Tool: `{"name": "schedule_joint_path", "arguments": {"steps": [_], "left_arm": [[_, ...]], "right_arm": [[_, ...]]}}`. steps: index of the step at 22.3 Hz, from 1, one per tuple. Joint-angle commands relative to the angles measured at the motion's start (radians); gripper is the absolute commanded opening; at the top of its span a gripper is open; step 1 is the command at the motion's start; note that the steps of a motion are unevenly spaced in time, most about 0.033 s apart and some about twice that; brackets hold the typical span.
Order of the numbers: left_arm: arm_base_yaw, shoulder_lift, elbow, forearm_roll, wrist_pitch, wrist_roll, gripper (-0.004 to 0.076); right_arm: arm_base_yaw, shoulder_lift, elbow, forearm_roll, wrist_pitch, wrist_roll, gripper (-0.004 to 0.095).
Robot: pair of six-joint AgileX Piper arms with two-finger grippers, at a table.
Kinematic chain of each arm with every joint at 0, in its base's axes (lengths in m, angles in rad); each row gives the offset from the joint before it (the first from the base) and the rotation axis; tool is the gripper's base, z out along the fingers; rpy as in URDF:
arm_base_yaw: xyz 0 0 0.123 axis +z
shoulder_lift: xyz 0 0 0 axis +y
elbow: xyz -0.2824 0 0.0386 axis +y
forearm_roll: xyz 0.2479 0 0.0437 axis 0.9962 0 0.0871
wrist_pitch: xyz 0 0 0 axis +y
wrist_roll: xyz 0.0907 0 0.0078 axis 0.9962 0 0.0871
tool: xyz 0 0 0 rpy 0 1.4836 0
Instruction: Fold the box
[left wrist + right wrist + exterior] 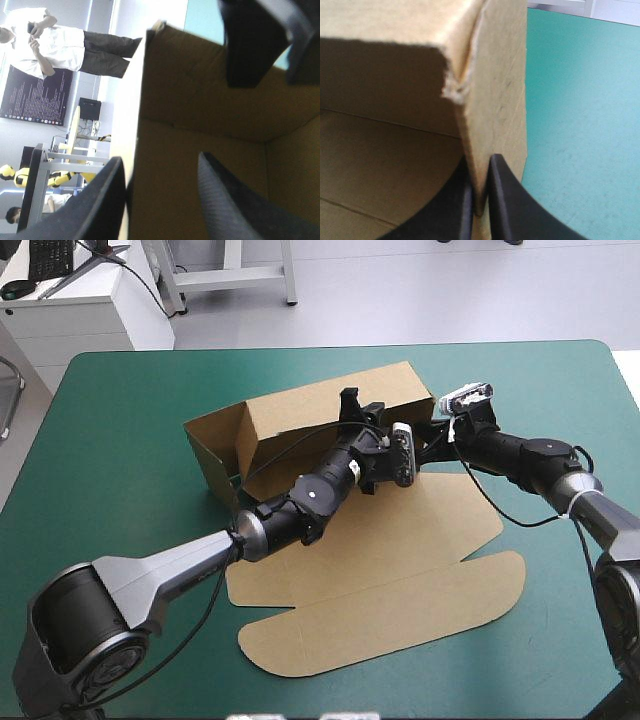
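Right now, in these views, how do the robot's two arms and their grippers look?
Both arms have a tapered silver-grey segment near the base, the left arm and the right arm alike, then black rounded joints with small silver discs. The left gripper and right gripper each carry two broad black fingers curved like fins.

Left arm (170, 570), right arm (590, 505): silver-grey outer links, black jointed forearms; black fin-shaped fingers (235, 200)

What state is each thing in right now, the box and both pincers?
Brown cut-board box: far walls raised, lid panel lying flat.
Black-finned left pincer: open, straddling a raised wall.
Black-finned right pincer: shut on a box wall near a corner.
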Motion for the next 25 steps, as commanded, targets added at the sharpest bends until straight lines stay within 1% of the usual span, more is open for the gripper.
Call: {"name": "schedule_joint_path", "arguments": {"steps": [1,5,6,7,8,9,10,14,15,16,17,18,19,20,21,23,24,25], "left_arm": [[-0.063,-0.076,-0.026,0.085,0.060,-0.025,0.0331],[-0.131,-0.105,-0.026,0.085,0.146,-0.025,0.0328],[-0.159,-0.120,-0.026,0.085,0.199,-0.025,0.0312],[-0.169,-0.132,-0.026,0.085,0.221,-0.025,0.0293],[-0.183,-0.157,-0.026,0.083,0.257,-0.025,0.0214],[-0.185,-0.171,-0.026,0.083,0.270,-0.025,0.0146],[-0.185,-0.203,-0.026,0.080,0.288,-0.025,0.0006],[-0.167,-0.281,-0.033,0.044,0.311,-0.025,0.0015],[-0.138,-0.327,-0.035,0.008,0.311,-0.025,0.0015],[-0.101,-0.360,-0.035,-0.024,0.311,-0.025,0.0014],[-0.060,-0.396,-0.035,-0.056,0.311,-0.025,0.0015],[0.012,-0.442,-0.035,-0.123,0.311,-0.025,0.0015],[0.046,-0.459,-0.035,-0.150,0.312,-0.022,0.0014],[0.138,-0.496,-0.035,-0.239,0.312,-0.013,0.0015],[0.177,-0.508,-0.035,-0.288,0.312,-0.011,0.0015],[0.330,-0.535,-0.035,-0.461,0.312,0.073,0.0015],[0.400,-0.540,-0.035,-0.580,0.312,0.154,0.0014],[0.448,-0.540,-0.035,-0.666,0.312,0.218,0.0015]], "right_arm": [[0.007,-0.031,-0.015,-0.061,0.012,0.069,0.0000],[0.007,-0.031,-0.015,-0.068,0.000,0.090,0.0000],[0.007,-0.035,-0.015,-0.070,-0.002,0.108,0.0000],[0.007,-0.039,-0.015,-0.075,-0.002,0.114,0.0000],[0.007,-0.053,-0.015,-0.101,-0.015,0.147,0.0000],[0.007,-0.062,-0.015,-0.124,-0.025,0.168,0.0000],[0.007,-0.091,-0.015,-0.195,-0.049,0.237,0.0000],[0.007,-0.165,-0.015,-0.355,-0.056,0.399,0.0000],[0.007,-0.210,-0.015,-0.436,-0.047,0.498,0.0000],[0.007,-0.243,-0.015,-0.486,-0.032,0.562,0.0000],[0.007,-0.277,-0.017,-0.536,-0.015,0.643,0.0000],[0.007,-0.320,-0.029,-0.631,0.052,0.774,0.0000],[0.007,-0.334,-0.037,-0.675,0.099,0.827,0.0000],[0.007,-0.362,-0.063,-0.786,0.188,0.964,0.0000],[0.007,-0.370,-0.076,-0.825,0.220,1.012,0.0000],[0.007,-0.379,-0.126,-0.966,0.323,1.192,0.0000],[0.007,-0.376,-0.150,-1.025,0.389,1.265,0.0000],[0.007,-0.374,-0.163,-1.059,0.416,1.291,0.0000]]}}
